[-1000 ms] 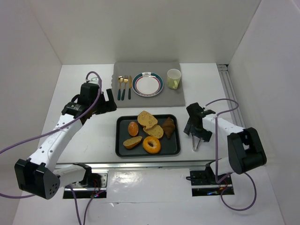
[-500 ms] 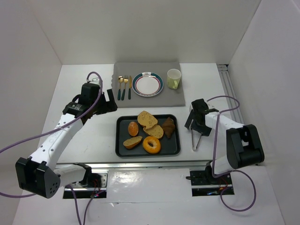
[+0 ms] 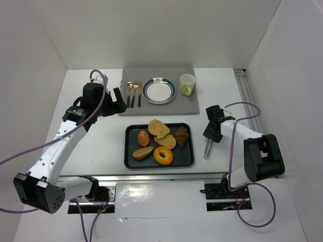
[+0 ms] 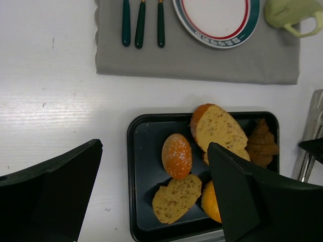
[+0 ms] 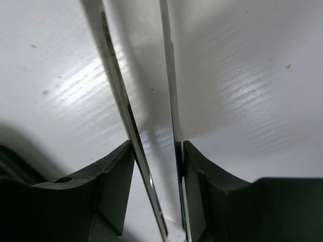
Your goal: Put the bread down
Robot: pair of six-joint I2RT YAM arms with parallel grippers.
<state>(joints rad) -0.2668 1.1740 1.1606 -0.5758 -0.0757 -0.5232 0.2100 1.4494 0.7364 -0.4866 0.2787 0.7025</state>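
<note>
Bread (image 3: 159, 127) sits within the tray (image 3: 186, 160) rim, right pincer (image 5: 156, 151) clasping tongs (image 5: 113, 80) alongside.

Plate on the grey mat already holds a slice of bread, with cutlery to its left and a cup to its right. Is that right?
No. The plate is empty; all the bread lies on the black tray, as the left wrist view shows. The cutlery to its left and the cup to its right are correct.

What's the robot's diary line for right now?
left fingers open, empty | right fingers shut on tongs | bread on tray | plate empty
</note>
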